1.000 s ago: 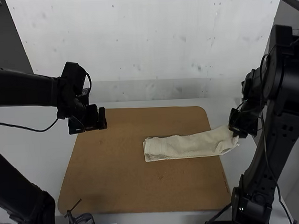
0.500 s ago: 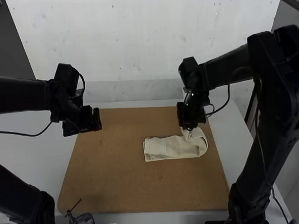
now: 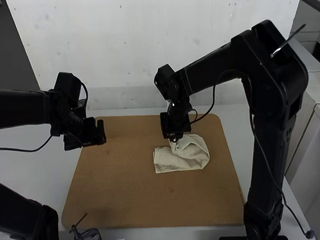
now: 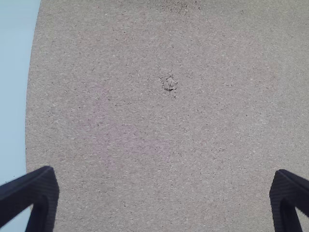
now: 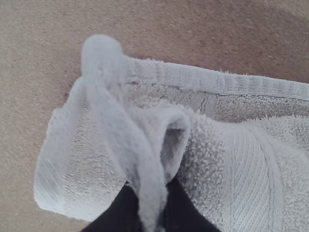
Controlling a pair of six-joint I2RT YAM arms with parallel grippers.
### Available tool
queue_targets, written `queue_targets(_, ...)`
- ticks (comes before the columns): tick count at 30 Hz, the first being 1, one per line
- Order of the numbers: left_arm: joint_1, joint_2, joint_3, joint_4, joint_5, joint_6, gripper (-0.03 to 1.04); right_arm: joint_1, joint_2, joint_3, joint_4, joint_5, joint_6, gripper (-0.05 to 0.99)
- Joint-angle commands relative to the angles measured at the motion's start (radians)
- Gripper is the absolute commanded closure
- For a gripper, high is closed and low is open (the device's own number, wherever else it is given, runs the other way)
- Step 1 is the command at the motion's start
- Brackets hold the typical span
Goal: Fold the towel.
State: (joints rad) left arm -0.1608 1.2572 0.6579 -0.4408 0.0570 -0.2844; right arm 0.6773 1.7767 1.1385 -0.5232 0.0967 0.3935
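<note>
In the high view my left gripper (image 3: 101,134) hangs over the board's far left part, away from the cloth. Its two fingers stand wide apart with nothing between them in the left wrist view, where the gripper (image 4: 164,193) is over bare board. My right gripper (image 3: 174,140) is at the far side of the cream towel (image 3: 175,161). The towel lies as a strip with its right part curled back over the left part. In the right wrist view the right gripper (image 5: 149,203) is shut on a pinched end of the towel (image 5: 251,159), above the lower layer.
A brown board (image 3: 126,196) lies on the white table (image 3: 40,173) beneath the towel. A small metal clamp (image 3: 89,234) sits at the near edge, left of the middle. The right arm reaches over the board's far right part.
My right gripper has moved left from beyond the board's right edge with the towel's end, curling it over the rest. The left arm has shifted slightly left.
</note>
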Motion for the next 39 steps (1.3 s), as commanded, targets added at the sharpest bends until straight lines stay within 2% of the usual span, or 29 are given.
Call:
queue_targets(1, 0.009, -0.018, 0.000, 0.002, 0.009, 0.016, 0.03, 0.028, 0.044, 0.052, -0.004, 0.024, 0.039, 0.92)
queue_targets(16, 0.004, -0.008, -0.032, 0.019, 0.009, 0.016, 0.03, 0.093, 0.138, 0.110, -0.003, 0.035, 0.061, 0.91)
queue_targets(18, 0.007, -0.007, -0.035, 0.019, 0.009, 0.016, 0.03, 0.088, 0.107, 0.119, -0.006, 0.034, 0.061, 0.71)
queue_targets(19, 0.009, -0.008, -0.037, 0.019, 0.009, 0.016, 0.03, 0.085, 0.081, 0.124, -0.012, 0.031, 0.059, 0.63)
queue_targets(20, 0.010, -0.010, -0.037, 0.019, 0.010, 0.016, 0.03, 0.084, 0.055, 0.132, -0.020, 0.031, 0.059, 0.60)
queue_targets(25, 0.000, -0.022, -0.037, 0.019, 0.012, 0.014, 0.03, 0.047, -0.085, 0.148, -0.046, 0.020, 0.051, 0.60)
queue_targets(28, -0.014, -0.027, -0.040, 0.019, 0.012, 0.008, 0.03, 0.028, -0.106, 0.148, -0.077, 0.018, 0.038, 0.64)
queue_targets(30, -0.026, -0.027, -0.040, 0.019, 0.012, 0.002, 0.03, 0.005, -0.106, 0.129, -0.074, 0.020, 0.022, 0.89)
queue_targets(31, -0.031, -0.027, -0.040, 0.019, 0.012, 0.002, 0.03, -0.002, -0.106, 0.113, -0.066, 0.021, 0.013, 0.92)
queue_targets(39, -0.045, -0.022, -0.043, 0.024, 0.009, -0.015, 0.03, 0.021, 0.023, 0.030, 0.019, 0.032, -0.004, 0.92)
